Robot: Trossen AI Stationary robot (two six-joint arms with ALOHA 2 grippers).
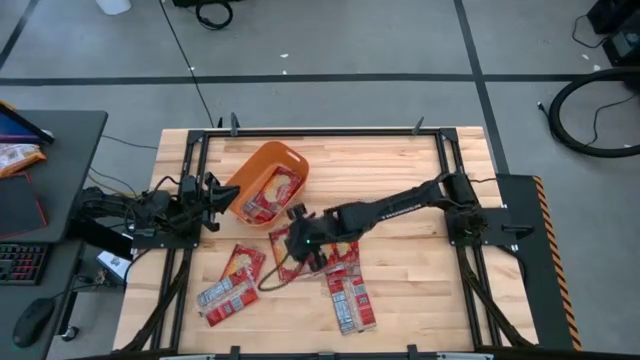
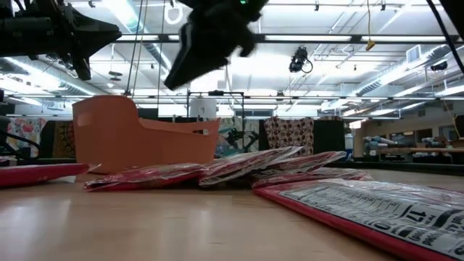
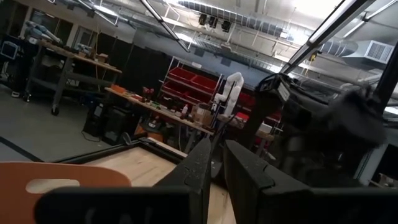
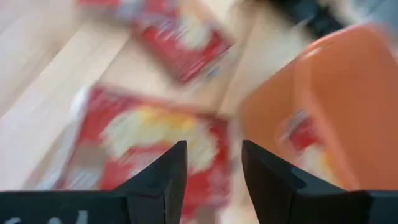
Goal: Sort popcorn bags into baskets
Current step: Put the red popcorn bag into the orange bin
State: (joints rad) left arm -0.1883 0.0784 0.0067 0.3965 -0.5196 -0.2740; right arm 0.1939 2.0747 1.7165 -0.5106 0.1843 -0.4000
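Right arm hangs empty-jawed over loose popcorn bags beside the orange basket.

The right gripper [image 1: 303, 236] hovers with its jaws parted and nothing between them, above a red popcorn bag [image 4: 149, 140] lying flat on the desk [image 1: 420, 260] just beside the basket [image 1: 268, 162]. The left gripper [image 1: 213, 197] waits at the basket's outer side, held well above its rim, jaws close together and apparently empty. By the look of it the sorting is only begun: at least two bags [image 1: 268, 196] lie inside the tilted tub, though the pile is hard to count. About five remain on the desk, two near the left front [image 1: 232, 283] and roughly three overlapping under and beside the right arm [image 1: 348, 290]. One basket is in sight.
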